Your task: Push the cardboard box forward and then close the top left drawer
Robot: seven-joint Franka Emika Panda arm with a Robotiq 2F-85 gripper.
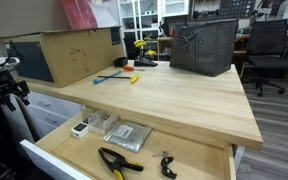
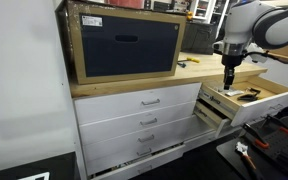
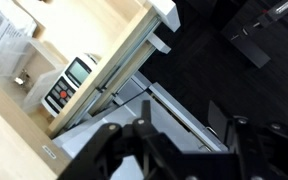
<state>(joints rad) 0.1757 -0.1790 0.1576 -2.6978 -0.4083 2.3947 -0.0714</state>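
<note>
Attention is drawn first to the gripper (image 2: 227,78), which is held pointing downward at the end of the white arm, beside the drawers that are pulled out from the front of the bench. In the wrist view its dark fingers (image 3: 112,152) are seen spread well apart, and nothing is gripped or touched by them; the picture is dim and blurred there, so finer detail cannot be told. Off to their side a white keypad device (image 3: 69,82) is seen lying in the wide wooden drawer (image 1: 196,140), together with a spring clamp (image 1: 117,162) and keys (image 1: 165,163).

The cardboard box (image 1: 64,55) is set on the wooden worktop (image 1: 174,95) at its far corner, well apart from the gripper, with its dark end panel turned toward an exterior view (image 2: 124,42). A dark fabric bin (image 1: 204,45) is placed at the worktop's other far corner.

Another drawer (image 2: 214,104) is found pulled out just below the wide one; its contents cannot be made out.
</note>
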